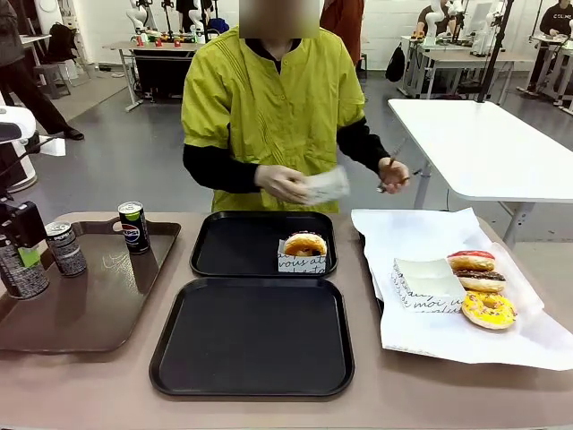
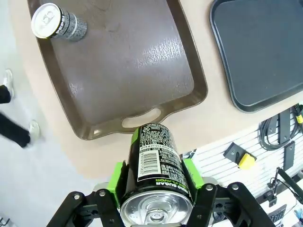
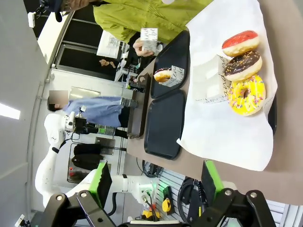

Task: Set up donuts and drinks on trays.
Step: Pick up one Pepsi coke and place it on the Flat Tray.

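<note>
Your left pincer [image 2: 155,177] clamps a can [image 2: 152,146]; your right pincer [image 3: 156,178] gapes empty. One boxed donut [image 1: 305,245] sits on the far tray [image 1: 224,246]; near tray [image 1: 251,340] bare, no drinks placed yet.

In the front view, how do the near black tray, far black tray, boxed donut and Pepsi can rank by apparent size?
1. Near black tray
2. Far black tray (farther off)
3. Boxed donut and Pepsi can look alike; unranked.
</note>
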